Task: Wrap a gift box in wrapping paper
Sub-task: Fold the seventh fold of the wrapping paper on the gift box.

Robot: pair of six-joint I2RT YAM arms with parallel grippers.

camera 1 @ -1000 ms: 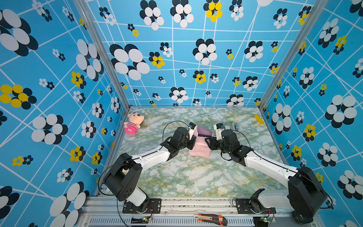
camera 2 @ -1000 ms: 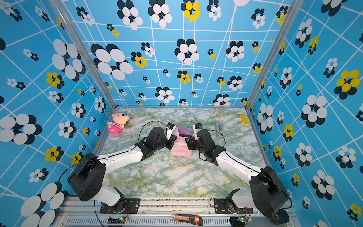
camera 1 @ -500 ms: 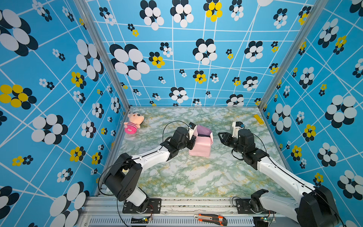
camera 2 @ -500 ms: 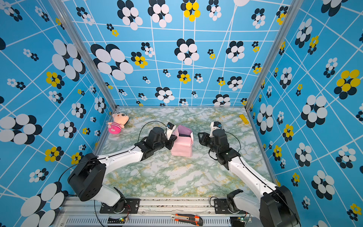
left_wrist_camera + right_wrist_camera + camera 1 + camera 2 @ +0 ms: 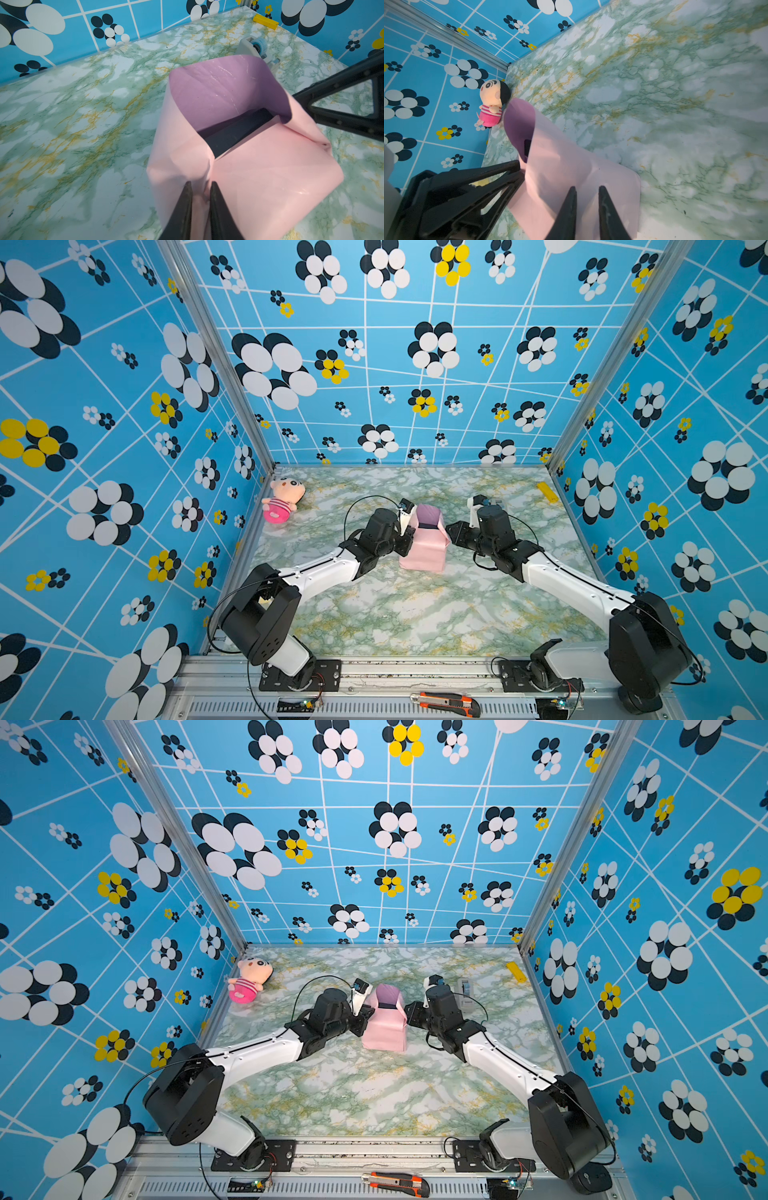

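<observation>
Both top views look down from high front; both wrist cameras closely face the wrapping paper [image 5: 270,166].

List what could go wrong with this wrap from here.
1. The left tool pinches a thin fold of the wrapping paper; a pull could tear it or drag the gift box.
2. The lilac flap stands open above the box; if released, the folds may spring back.

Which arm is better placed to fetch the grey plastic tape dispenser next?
Probably the right: the grey tape dispenser stands beside its wrist, while the left gripper pinches the pale pink wrapping paper.
</observation>
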